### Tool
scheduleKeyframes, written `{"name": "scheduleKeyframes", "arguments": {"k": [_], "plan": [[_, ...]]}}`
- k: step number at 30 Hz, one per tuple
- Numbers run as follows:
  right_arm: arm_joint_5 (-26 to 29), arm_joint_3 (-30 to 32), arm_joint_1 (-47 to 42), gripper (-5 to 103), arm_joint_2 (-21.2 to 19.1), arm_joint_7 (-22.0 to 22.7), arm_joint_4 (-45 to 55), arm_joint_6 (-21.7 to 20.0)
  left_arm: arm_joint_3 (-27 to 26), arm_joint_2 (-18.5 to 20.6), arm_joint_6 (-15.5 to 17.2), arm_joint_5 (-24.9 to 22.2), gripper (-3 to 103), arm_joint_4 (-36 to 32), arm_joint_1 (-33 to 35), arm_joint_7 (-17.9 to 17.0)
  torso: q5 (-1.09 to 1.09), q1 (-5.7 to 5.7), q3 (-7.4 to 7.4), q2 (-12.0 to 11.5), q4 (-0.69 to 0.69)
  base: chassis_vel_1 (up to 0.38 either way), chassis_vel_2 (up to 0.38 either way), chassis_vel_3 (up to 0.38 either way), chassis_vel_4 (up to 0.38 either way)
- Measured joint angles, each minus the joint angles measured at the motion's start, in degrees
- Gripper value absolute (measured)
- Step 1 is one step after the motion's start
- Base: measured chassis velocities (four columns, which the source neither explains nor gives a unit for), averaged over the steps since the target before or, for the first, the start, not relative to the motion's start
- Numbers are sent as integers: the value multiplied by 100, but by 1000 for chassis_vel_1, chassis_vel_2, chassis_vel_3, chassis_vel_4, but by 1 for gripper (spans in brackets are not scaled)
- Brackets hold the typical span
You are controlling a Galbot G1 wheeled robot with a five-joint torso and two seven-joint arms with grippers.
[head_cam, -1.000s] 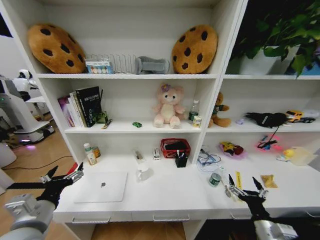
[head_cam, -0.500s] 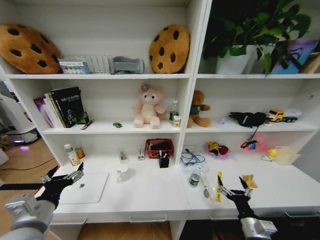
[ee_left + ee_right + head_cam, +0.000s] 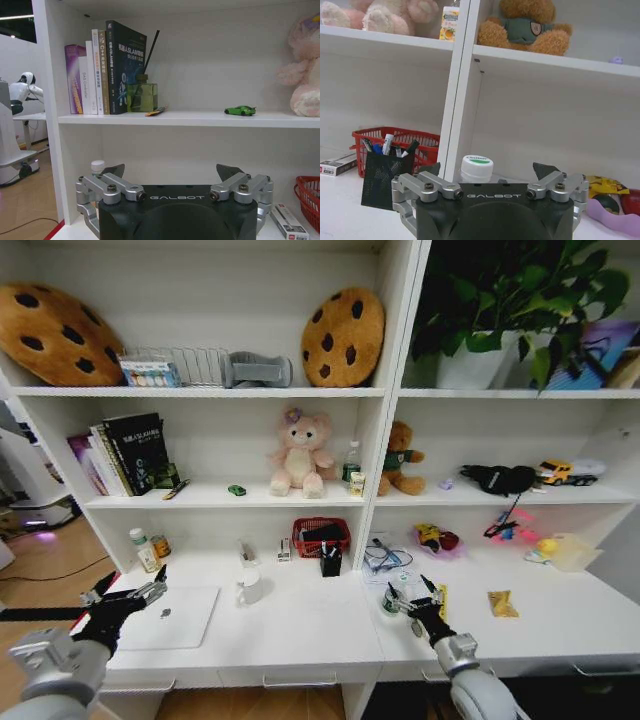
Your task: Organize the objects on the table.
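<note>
Head view: the right end effector [image 3: 414,597] hangs spread wide right at the white-lidded jar [image 3: 391,600] on the white tabletop [image 3: 300,625], while the left end effector [image 3: 128,594], also spread and holding nothing, sits over the left edge of the silver laptop [image 3: 172,616]. Left wrist view: a tiny green toy car [image 3: 240,110] is parked on the shelf [image 3: 200,119] above that end effector. Right wrist view: the jar's body is hidden behind the end effector, lid poking up between the fingers, marker holder [image 3: 384,167] beside it.

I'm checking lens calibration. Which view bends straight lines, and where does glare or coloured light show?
Head view: the shelving uprights lean and splay outward, wide-angle distortion; a pink glow shows around the toys right of the divider. Left wrist view: shelf edges run straight, evenly lit. Right wrist view: the white-lidded jar is sharp, without glare.
</note>
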Motion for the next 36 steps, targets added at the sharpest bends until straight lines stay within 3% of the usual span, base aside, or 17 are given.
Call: {"name": "scheduleKeyframes", "arguments": {"k": [7, 12, 13, 16, 19, 22, 25, 26, 32, 36], "plan": [[169, -256, 178, 100, 7, -31, -197, -102, 0, 0, 0, 0, 100, 0, 0, 0, 0, 0, 0, 0, 0, 0, 0, 0, 0], [144, -316, 243, 80, 84, -46, -282, -88, 0, 0, 0, 0, 100, 0, 0, 0, 0, 0, -1, 0, 0, 0, 0, 0, 0], [144, -316, 243, 80, 84, -46, -282, -88, 0, 0, 0, 0, 100, 0, 0, 0, 0, 0, -1, 0, 0, 0, 0, 0, 0], [166, -255, 217, 63, 69, -97, -265, -68, 0, 0, 0, 0, 100, 0, 0, 0, 0, 0, 0, 0, 0, 0, 0, 0, 0], [190, -222, 186, 57, 62, -105, -243, -50, 0, 0, 0, 0, 100, 0, 0, 0, 0, 0, -1, 0, 0, 0, 0, 0, 0], [186, -188, 140, 41, 70, -99, -213, -36, 0, 0, 0, 0, 100, 0, 0, 0, -1, 0, -1, 0, 0, 0, 0, 0, 0], [158, -162, 108, 36, 102, -59, -197, -29, 0, 0, 0, 0, 100, 0, 0, 0, 0, 0, -1, 0, 0, 0, 0, 0, 0], [153, -132, 83, 29, 117, -36, -184, -29, 0, 0, 0, 0, 100, 0, 0, 0, 0, 0, 0, 0, 0, 0, 0, 0, 0], [62, 102, -209, 26, 98, 172, 136, -13, 0, 0, 0, 0, 100, 0, 0, 0, 0, 0, -1, 0, 1, 0, 0, 0, 0], [21, 523, -974, 26, 91, 341, 890, -44, 0, 0, 0, 0, 100, 0, 0, -2, 0, 0, -1, 0, 1, 0, 0, 0, 0]]}}
